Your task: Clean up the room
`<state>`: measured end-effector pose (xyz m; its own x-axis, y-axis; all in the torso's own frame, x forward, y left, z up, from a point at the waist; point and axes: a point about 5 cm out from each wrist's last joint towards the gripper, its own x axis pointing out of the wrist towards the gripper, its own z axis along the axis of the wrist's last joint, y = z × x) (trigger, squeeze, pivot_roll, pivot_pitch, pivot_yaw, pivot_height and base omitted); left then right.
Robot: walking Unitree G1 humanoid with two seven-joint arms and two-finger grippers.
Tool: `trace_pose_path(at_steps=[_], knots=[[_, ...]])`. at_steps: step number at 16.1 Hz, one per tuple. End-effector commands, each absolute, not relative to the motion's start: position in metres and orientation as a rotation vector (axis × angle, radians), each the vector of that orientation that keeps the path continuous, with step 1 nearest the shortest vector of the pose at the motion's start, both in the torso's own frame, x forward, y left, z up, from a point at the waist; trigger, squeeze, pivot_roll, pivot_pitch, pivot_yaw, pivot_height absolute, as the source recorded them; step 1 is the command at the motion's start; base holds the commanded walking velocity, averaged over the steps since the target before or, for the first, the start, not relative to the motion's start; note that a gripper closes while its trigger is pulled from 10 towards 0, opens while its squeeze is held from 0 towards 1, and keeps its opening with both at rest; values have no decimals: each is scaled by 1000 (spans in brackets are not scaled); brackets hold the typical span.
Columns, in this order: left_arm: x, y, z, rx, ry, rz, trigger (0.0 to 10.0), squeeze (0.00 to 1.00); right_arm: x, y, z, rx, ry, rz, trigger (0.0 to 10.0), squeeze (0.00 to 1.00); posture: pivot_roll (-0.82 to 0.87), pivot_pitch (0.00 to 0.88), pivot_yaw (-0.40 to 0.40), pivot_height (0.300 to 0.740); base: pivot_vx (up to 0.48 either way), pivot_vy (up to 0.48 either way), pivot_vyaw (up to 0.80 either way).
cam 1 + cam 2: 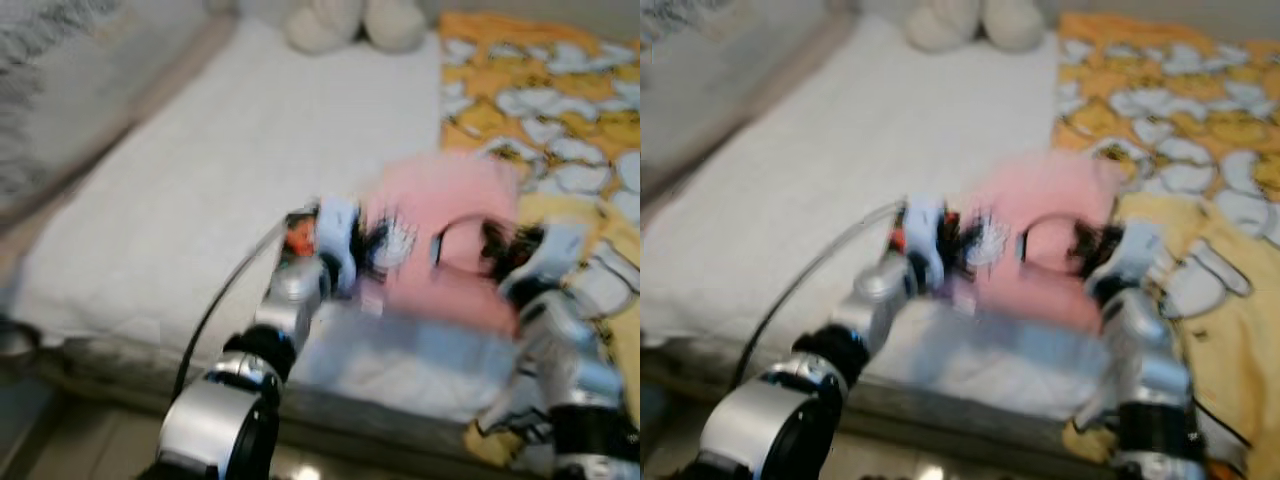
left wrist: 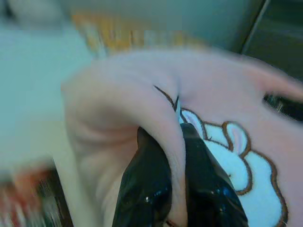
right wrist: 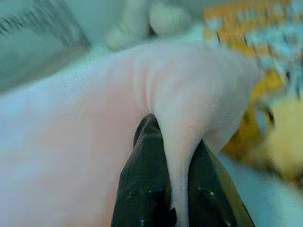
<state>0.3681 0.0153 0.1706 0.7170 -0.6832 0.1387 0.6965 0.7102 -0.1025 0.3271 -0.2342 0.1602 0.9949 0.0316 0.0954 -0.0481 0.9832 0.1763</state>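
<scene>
Both arms reach forward over the bed, and a pink pillow hangs stretched between them above the near edge of the white mattress, close to where the yellow patterned blanket begins. The left end effector is pinched closed on a fold of the pink cloth beside a white rabbit motif outlined in brown; the right end effector is likewise clamped on a ridge of the same fabric. The pillow's long axis runs side to side, from one end effector to the other, so neither arm is nearer (each holds its own end). No writing or brand can be read; the head views are blurred. A cream stuffed toy sits at the bed's far edge.
</scene>
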Motion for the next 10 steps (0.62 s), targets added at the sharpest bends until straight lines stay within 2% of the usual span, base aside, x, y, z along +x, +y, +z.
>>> trace_pose_path(at_steps=[1,2,5,6,10], knots=[[359,-15,197,-203,-205,-857,0,0,329,-237,178,136,-163,13,0,0,-16,0,93,740,0,0,0],[360,-9,195,-202,-210,-806,10000,0,328,-239,178,144,-157,-15,10000,0,-22,0,94,740,0,0,0],[366,5,187,-182,-198,-705,10000,0,326,-231,169,140,-159,-35,10000,0,-15,0,94,740,0,0,0],[366,8,187,-189,-194,-705,10000,0,326,-229,164,150,-138,-56,10000,0,-14,0,94,740,0,0,463],[372,18,190,-150,-186,-707,10000,0,325,-225,158,120,-111,-47,10000,0,-12,0,97,740,0,480,0]])
